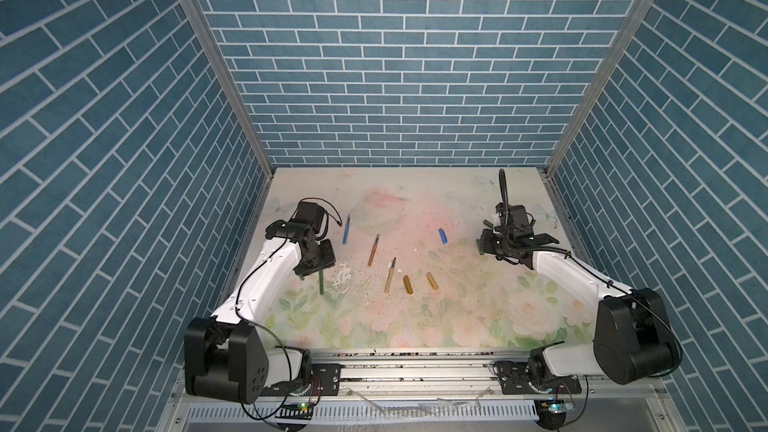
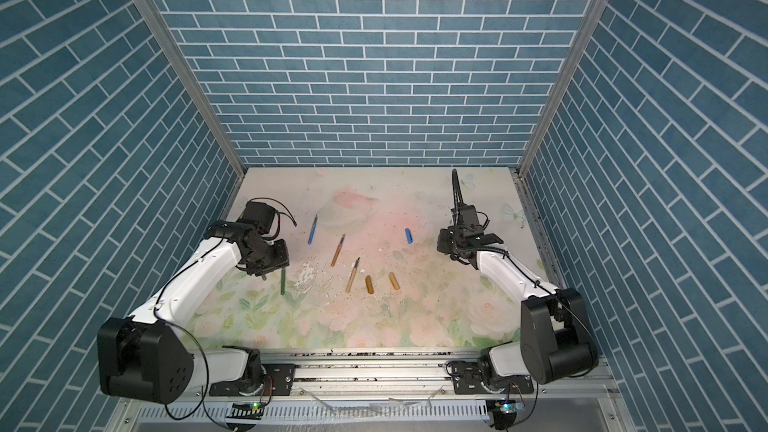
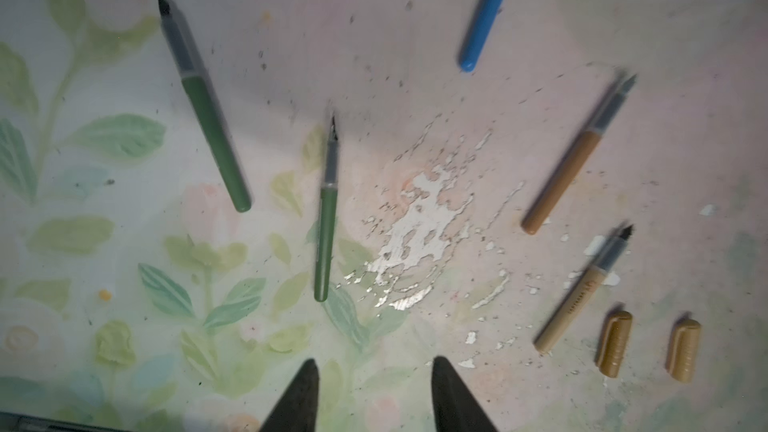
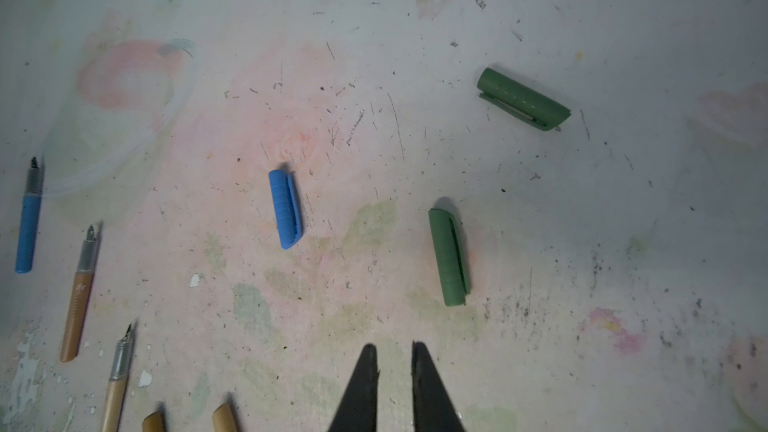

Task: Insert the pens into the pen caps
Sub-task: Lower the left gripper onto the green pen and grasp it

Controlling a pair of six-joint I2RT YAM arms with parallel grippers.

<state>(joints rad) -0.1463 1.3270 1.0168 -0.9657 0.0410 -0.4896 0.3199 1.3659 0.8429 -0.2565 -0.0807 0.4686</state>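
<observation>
left jaws well apart, right jaws barely apart, both empty

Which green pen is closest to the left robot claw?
The green pen lying straight ahead of the left gripper, just past its fingertips. The other green pen lies farther off, slanted to one side.

Blue pen (image 3: 490,10), blue cap (image 4: 284,214), 2 green caps (image 4: 449,257) (image 4: 523,99), pastel floral table (image 1: 415,326), blue brick-pattern walls (image 1: 124,160)
</observation>
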